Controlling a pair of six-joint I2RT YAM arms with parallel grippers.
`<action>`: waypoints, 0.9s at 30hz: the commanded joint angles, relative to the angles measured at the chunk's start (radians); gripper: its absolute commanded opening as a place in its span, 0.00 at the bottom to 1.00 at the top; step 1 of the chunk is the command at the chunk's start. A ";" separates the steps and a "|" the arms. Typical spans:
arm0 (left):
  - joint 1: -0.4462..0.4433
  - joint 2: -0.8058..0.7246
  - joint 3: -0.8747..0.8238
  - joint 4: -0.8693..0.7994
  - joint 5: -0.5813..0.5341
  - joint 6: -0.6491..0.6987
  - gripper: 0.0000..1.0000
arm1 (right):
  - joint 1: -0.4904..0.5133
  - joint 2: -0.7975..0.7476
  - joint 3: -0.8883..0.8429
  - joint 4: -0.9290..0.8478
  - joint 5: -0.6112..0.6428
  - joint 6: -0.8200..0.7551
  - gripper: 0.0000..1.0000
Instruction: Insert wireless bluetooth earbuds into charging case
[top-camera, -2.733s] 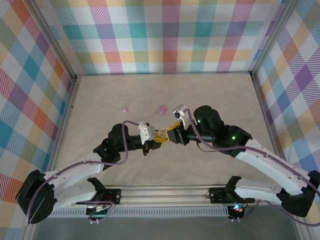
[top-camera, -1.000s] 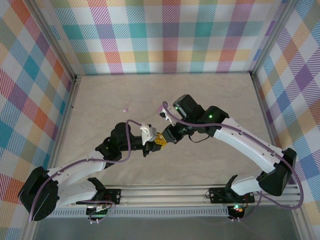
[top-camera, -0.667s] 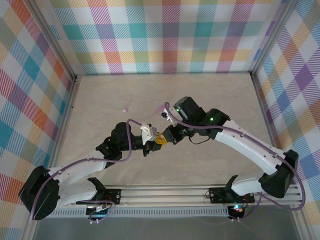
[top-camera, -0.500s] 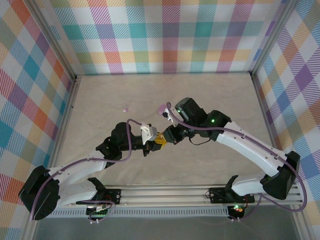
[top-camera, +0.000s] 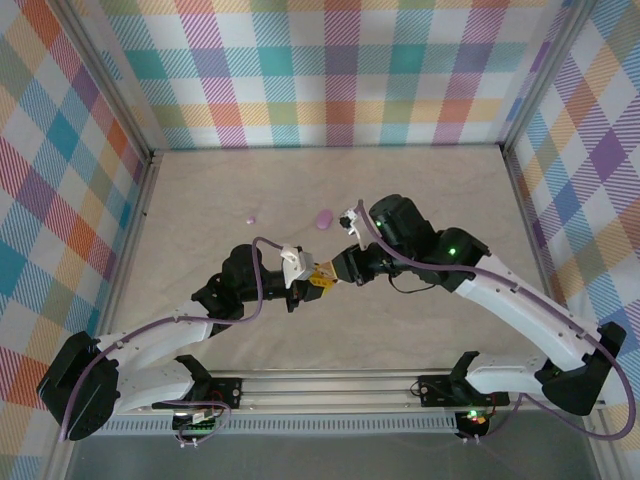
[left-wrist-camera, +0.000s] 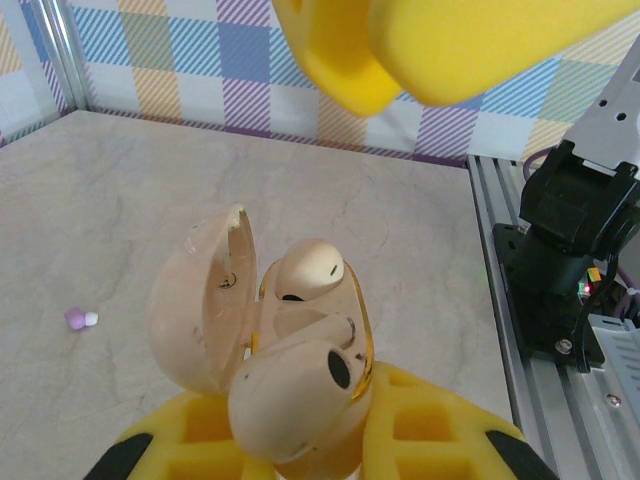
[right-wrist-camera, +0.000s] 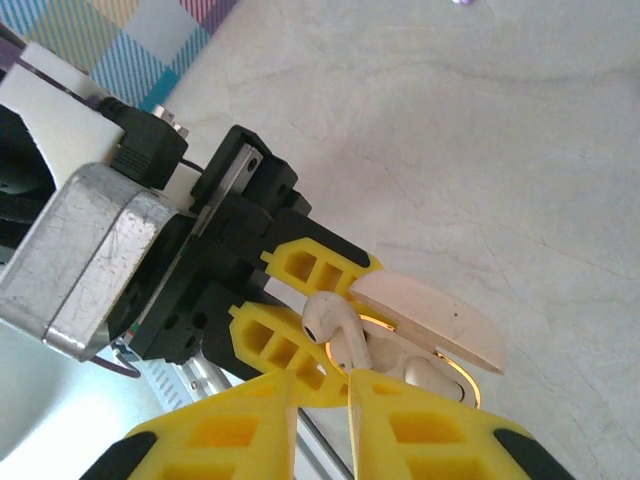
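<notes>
A beige marbled table (top-camera: 200, 180) is enclosed by plaid walls (top-camera: 330, 70); the two arms meet above its middle.

Left gripper (right-wrist-camera: 298, 303): clamped on the body of a cream charging case (left-wrist-camera: 195, 310), which is held clear of the table between the yellow fingers (left-wrist-camera: 430, 435). The lid is swung open to one side. A first cream earbud (left-wrist-camera: 310, 270) is seated in the far socket. A second cream earbud (left-wrist-camera: 295, 395) is lodged at the near socket, next to the left fingers, with its head raised above the case rim; whether it is fully home cannot be told.

Right gripper (right-wrist-camera: 322, 388): the jaws are parted by a narrow gap, and nothing is seen between them. The tips are held above the case, clear of the second cream earbud. In the left wrist view the right fingers (left-wrist-camera: 470, 40) are seen above the case, apart from both buds.

Farther out, a light purple oval object (top-camera: 323, 219) is lying on the table beyond the grippers. A purple earbud (top-camera: 251, 217) is lying to its left, well apart from it.
</notes>
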 joint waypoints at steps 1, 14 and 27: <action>0.011 -0.020 0.029 0.049 0.000 -0.016 0.00 | 0.012 0.000 -0.032 0.073 -0.029 0.008 0.23; 0.011 -0.054 0.021 0.033 -0.009 -0.021 0.00 | 0.058 0.072 0.002 0.078 0.007 -0.008 0.27; 0.011 -0.053 0.020 0.035 -0.006 -0.027 0.00 | 0.105 0.109 0.067 0.002 0.106 -0.037 0.29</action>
